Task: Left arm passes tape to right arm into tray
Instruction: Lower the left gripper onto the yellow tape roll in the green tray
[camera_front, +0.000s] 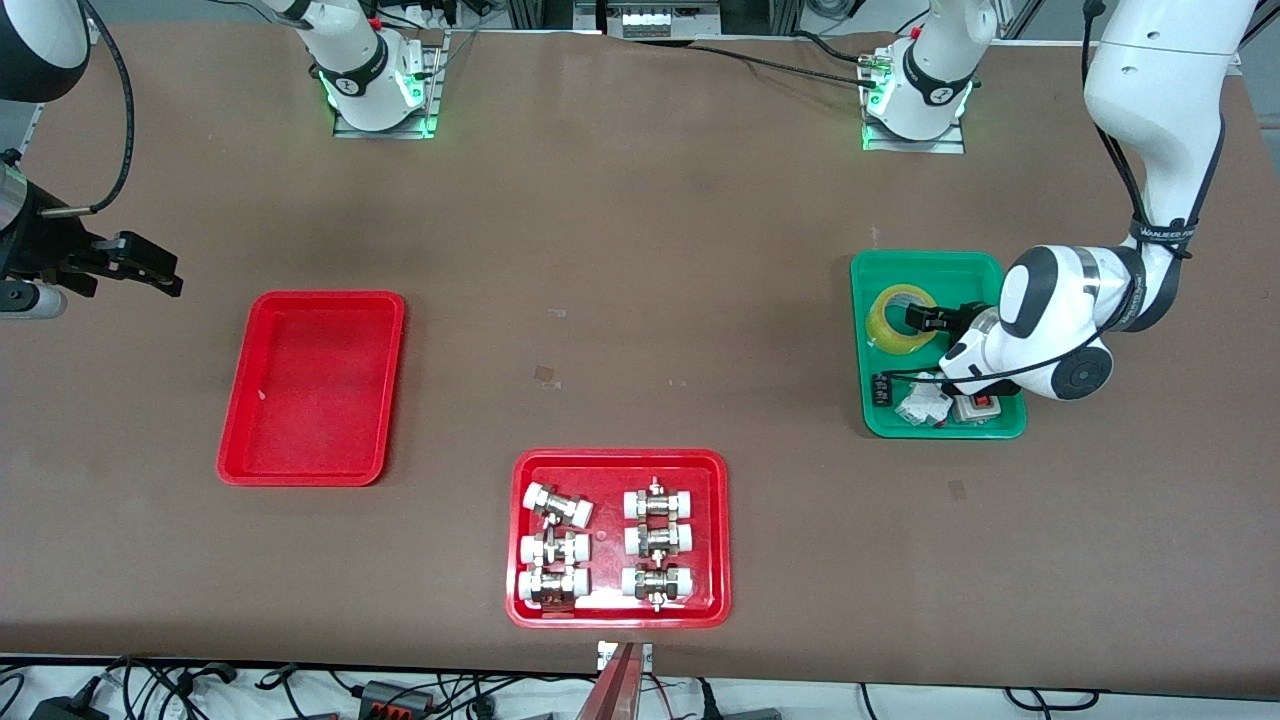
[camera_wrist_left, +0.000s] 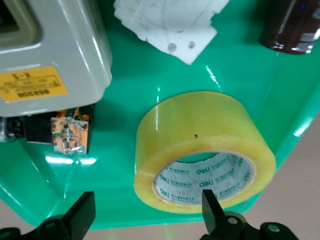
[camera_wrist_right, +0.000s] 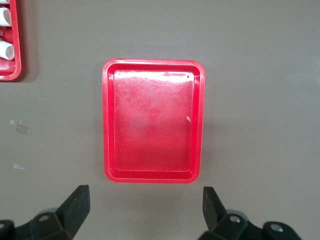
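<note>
while your left gripper (camera_wrist_left: 145, 217) straddles the tape (camera_wrist_left: 202, 150) with wide jaws, one inside the core, close them; right gripper (camera_wrist_right: 142, 207) waits wide over the tray (camera_wrist_right: 153, 120).

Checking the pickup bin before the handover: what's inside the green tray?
The green tray holds the tape, a grey labelled box, white parts and a dark cylinder. The left arm's wrist covers part.
</note>
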